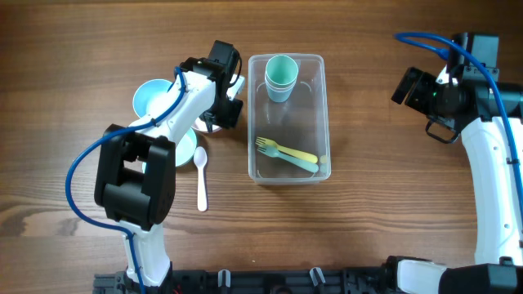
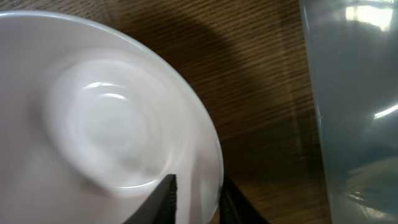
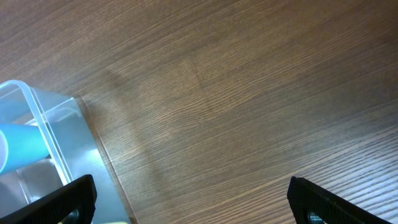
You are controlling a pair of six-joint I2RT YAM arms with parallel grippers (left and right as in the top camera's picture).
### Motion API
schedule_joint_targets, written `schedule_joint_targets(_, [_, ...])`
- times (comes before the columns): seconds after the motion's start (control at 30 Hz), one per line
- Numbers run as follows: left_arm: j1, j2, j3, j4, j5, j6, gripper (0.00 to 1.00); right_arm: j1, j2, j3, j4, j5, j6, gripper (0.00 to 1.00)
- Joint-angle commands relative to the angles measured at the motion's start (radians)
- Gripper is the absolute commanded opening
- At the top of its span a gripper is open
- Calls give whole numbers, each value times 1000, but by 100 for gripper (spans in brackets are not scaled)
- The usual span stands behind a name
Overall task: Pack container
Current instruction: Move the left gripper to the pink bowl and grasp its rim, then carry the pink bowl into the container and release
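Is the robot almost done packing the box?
About halfway. Done: the cups and forks are in the container. In hand: the left tool straddles the rim of the white bowl; whether it grips yet is unclear. Left: that bowl, the blue bowl and the spoon sit on the table. The right tool hangs open, empty.

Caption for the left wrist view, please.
Left gripper is closing on the white bowl's rim, with the clear container alongside.
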Motion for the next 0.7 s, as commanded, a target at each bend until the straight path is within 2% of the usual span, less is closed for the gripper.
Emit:
schedule_joint_targets(0.0, [-3,15,-4,-2,5,-17,10,-4,10,-7,3,-9,0,100])
schedule_joint_targets(0.03, [-3,15,-6,-3,5,-16,4,-4,10,-7,3,-9,-1,100])
schedule_joint_targets(0.17, [-10,11,-4,-19,-5,-16,4,-4,10,-7,3,-9,0,100])
schedule_joint_targets(0.33, [-50,-47,32,-84,-138,-16,4,-4,10,-7,3,-9,0,100])
schedule_joint_targets(0.4, [-59,-84,66,-121,-138,-25,4,-4,10,-7,3,-9,0,100])
schedule_joint_targets(0.5, [-62,-160,151,-190,-137,-107,4,-4,10,-7,3,-9,0,100])
schedule_joint_targets(0.67, [-110,-268,185,-225,-122,-82,4,-4,10,-7,3,-9,0,100])
